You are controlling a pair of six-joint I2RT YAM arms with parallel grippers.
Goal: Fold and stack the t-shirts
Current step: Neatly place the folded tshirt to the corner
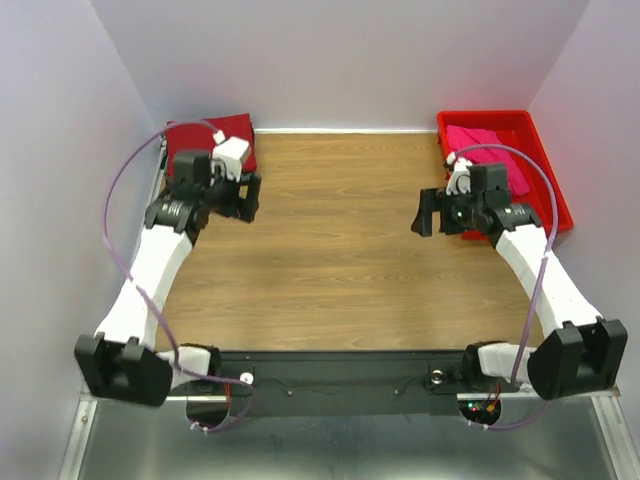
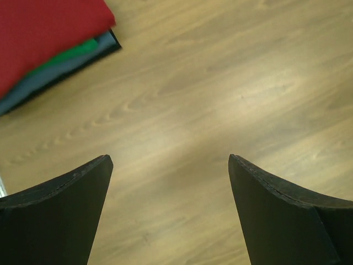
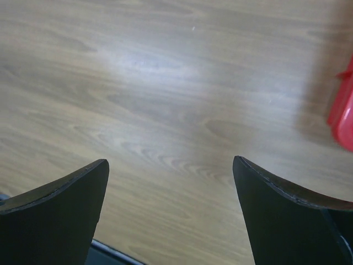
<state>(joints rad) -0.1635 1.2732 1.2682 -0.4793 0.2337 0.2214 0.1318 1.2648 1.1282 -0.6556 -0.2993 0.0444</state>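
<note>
Wooden table (image 1: 340, 210) shows between both spread, empty pincers. The left gripper (image 2: 170, 160) hangs beside the folded stack (image 1: 198, 133) at ten o'clock, the right gripper (image 3: 171, 161) beside the tray (image 1: 548, 192) at two. We'd pinch the bunched pink t-shirt (image 1: 480, 138) by one edge and lift it clear of the rim.

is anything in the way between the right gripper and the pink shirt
No loose thing. The pink shirt lies in the red tray, so the tray's side wall stands between it and the open right gripper, which hangs over bare table beside the tray; it would likely have to reach in from above.
</note>
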